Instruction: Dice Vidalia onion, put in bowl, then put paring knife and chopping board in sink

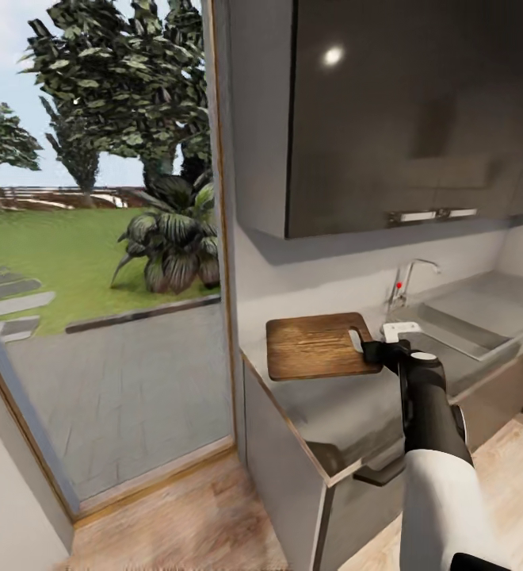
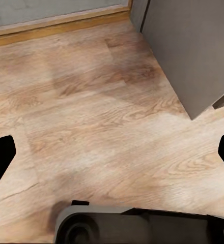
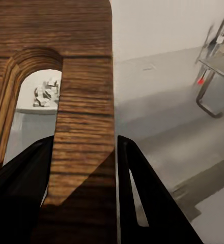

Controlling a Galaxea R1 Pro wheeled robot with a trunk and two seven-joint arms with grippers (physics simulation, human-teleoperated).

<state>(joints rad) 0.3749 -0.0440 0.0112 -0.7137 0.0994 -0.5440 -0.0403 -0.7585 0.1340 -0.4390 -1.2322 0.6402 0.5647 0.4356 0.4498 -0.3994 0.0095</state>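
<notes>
My right gripper point(image 1: 378, 354) is shut on the handle end of the dark wooden chopping board point(image 1: 317, 346), holding it roughly level over the left end of the grey countertop point(image 1: 349, 412). In the right wrist view both black fingers point(image 3: 142, 188) clamp the chopping board point(image 3: 81, 76) beside its slot hole. Through that hole I see the white bowl point(image 3: 38, 108) with white onion dice point(image 3: 46, 93) in it. The bowl point(image 1: 402, 328) stands behind the chopping board. The steel sink point(image 1: 471, 313) and its tap point(image 1: 405, 287) lie to the right. The paring knife is out of view. My left gripper point(image 2: 112, 152) hangs open over the floor.
Dark glossy wall cabinets point(image 1: 404, 111) hang above the counter. A tall glass pane point(image 1: 103, 262) with a garden behind it fills the left. Wooden floor point(image 2: 102, 122) lies below, with a grey cabinet corner point(image 2: 193, 51) close to my left arm.
</notes>
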